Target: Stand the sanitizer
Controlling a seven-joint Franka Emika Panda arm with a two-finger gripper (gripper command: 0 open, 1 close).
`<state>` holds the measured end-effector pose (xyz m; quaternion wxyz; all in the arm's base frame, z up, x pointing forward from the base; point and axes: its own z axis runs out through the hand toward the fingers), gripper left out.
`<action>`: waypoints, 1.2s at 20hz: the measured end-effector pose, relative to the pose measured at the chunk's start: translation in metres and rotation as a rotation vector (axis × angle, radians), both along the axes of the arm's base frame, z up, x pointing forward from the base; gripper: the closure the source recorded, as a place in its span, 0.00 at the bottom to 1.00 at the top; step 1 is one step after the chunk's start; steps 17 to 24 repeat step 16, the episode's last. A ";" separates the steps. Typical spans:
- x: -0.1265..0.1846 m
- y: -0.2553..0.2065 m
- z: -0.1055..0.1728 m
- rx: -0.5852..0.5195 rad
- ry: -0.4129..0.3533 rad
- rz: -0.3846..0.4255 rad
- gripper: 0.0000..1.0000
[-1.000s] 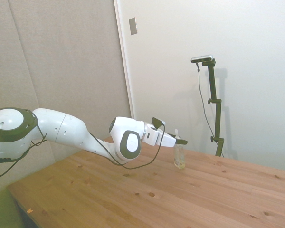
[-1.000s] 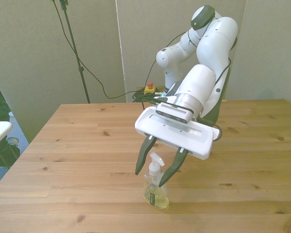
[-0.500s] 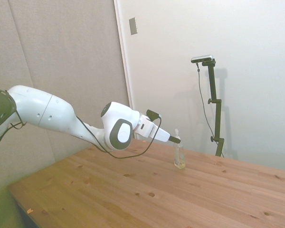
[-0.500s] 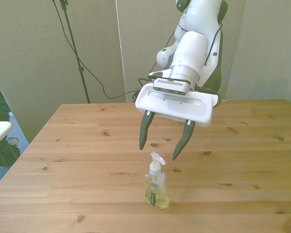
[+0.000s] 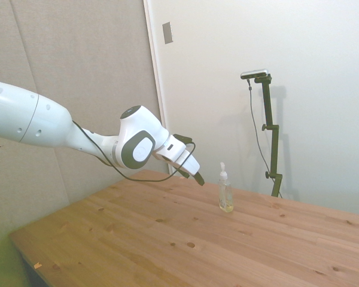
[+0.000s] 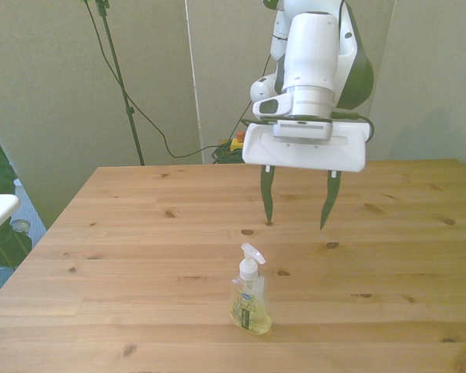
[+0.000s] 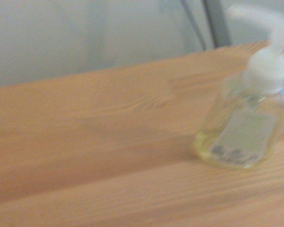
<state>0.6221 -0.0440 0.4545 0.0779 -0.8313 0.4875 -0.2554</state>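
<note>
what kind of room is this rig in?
Probably a lab or office corner set up for robot trials. A bare wooden table holds only the sanitizer, upright. Grey panels line the walls, and cables and what looks like an emergency-stop button sit behind the table.

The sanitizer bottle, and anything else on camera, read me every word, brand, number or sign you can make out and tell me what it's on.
Nothing here can be read.
Label on the sanitizer: dark print shows, but it is too small in the front view and too blurred in the wrist view.
Gripper, open above the wooden table: no markings visible.
Grey wall plate: blank.
</note>
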 end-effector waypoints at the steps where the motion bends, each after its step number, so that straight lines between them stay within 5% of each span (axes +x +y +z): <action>1: 0.002 0.009 -0.005 0.005 0.027 0.029 0.00; 7: -0.007 0.025 -0.021 0.012 0.128 0.132 0.00; 16: -0.101 0.017 -0.005 0.051 0.238 0.168 0.00; 24: -0.101 0.017 -0.005 0.051 0.238 0.168 0.00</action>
